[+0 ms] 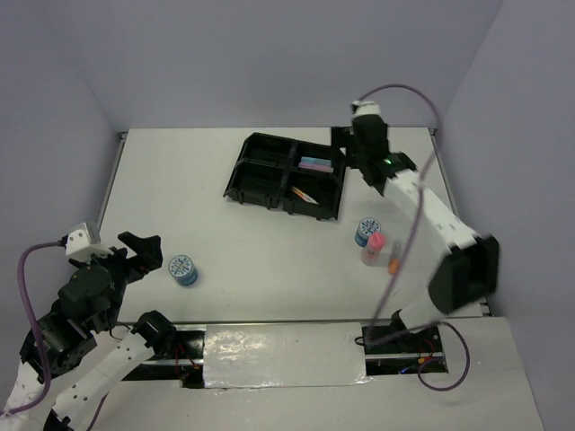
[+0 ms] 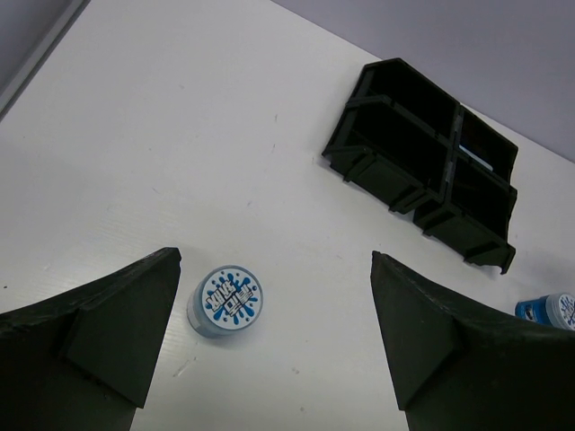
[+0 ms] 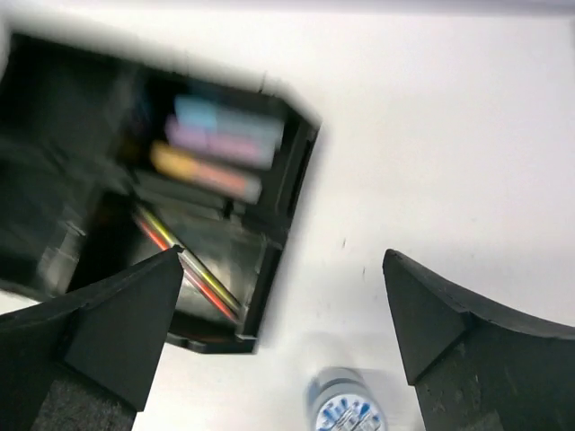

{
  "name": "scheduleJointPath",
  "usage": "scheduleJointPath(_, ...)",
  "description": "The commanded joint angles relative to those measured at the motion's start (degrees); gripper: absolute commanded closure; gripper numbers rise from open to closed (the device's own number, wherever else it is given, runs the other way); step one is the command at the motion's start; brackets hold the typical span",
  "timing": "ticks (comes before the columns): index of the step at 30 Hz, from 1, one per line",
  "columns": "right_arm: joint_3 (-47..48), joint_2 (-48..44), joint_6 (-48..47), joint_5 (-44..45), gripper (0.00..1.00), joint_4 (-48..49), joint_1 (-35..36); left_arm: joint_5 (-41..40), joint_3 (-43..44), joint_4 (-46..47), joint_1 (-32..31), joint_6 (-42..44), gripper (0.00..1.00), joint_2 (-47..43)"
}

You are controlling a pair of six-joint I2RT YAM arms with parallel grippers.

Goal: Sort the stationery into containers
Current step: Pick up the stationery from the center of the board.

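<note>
The black four-compartment tray (image 1: 269, 180) stands at the back middle of the table. Its far right compartment holds three pastel markers (image 3: 220, 148); its near right compartment holds thin pens (image 3: 184, 269). One blue-and-white lidded tub (image 1: 183, 269) sits near the left arm, just ahead of my open, empty left gripper (image 2: 274, 296). A second lidded tub (image 1: 367, 232), a pink-capped bottle (image 1: 374, 247) and a small orange item (image 1: 394, 264) stand right of centre. My right gripper (image 3: 283, 296) is open and empty, above the tray's right edge. That second tub (image 3: 346, 413) shows below it.
Pale lavender walls close in the table on three sides. The right arm (image 1: 422, 206) stretches over the items right of centre. The tray's two left compartments (image 2: 395, 126) look empty. A raised rail (image 1: 112, 180) runs along the table's left edge.
</note>
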Motion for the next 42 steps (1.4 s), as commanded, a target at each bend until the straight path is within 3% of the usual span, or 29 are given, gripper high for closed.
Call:
scheduleJointPath(1, -11.86, -22.8, 18.49, 16.39, 0.0, 3.08, -0.56, -0.01, 0.11, 2.13, 0.33, 1.75, 0.01, 0.15)
scheduleJointPath(3, -17.77, -29.3, 19.91, 19.89, 0.0, 0.71, -0.91, 0.6, -0.07, 2.66, 0.33, 2.1, 0.01, 0.5)
scheduleJointPath(6, -24.88, -31.96, 21.06, 18.79, 0.0, -6.24, -5.73, 1.04, -0.07, 2.93, 0.33, 2.54, 0.01, 1.38)
scheduleJointPath(7, -27.63, -34.76, 20.71, 10.68, 0.0, -5.03, -11.49, 1.48, -0.07, 3.01, 0.41, 2.72, 0.01, 1.56)
scheduleJointPath(10, -36.78, -40.47, 20.7, -1.93, 0.02, -2.04, -19.43, 1.74, -0.07, 3.02, 0.33, 2.81, 0.01, 1.65)
scheduleJointPath(12, -40.29, -41.28, 21.75, -4.07, 0.04, -2.29, -20.07, 1.92, -0.15, 3.19, 0.33, 2.9, 0.01, 0.94)
scheduleJointPath(19, -44.0, -34.35, 23.69, -8.65, 0.09, -2.12, -22.45, 1.13, -0.15, 2.84, 0.33, 2.28, 0.01, -2.04)
scheduleJointPath(30, -47.78, -27.32, 25.62, -4.61, 0.13, 0.18, -25.51, 1.3, -0.15, 3.02, 0.24, 2.45, 0.01, -1.96)
scheduleJointPath(36, -46.99, -31.16, 27.56, -4.08, 0.16, -2.21, -26.05, 1.65, -0.15, 3.19, 0.24, 2.72, 0.01, -1.61)
scheduleJointPath(38, -47.95, -37.14, 27.03, -5.13, 0.18, -0.71, -25.96, 1.66, -0.24, 3.28, 0.24, 2.81, 0.01, -1.87)
scheduleJointPath(42, -44.98, -38.3, 22.91, -9.88, 0.19, -2.11, -25.96, 2.01, -0.33, 3.63, 0.24, 3.07, 0.01, -2.31)
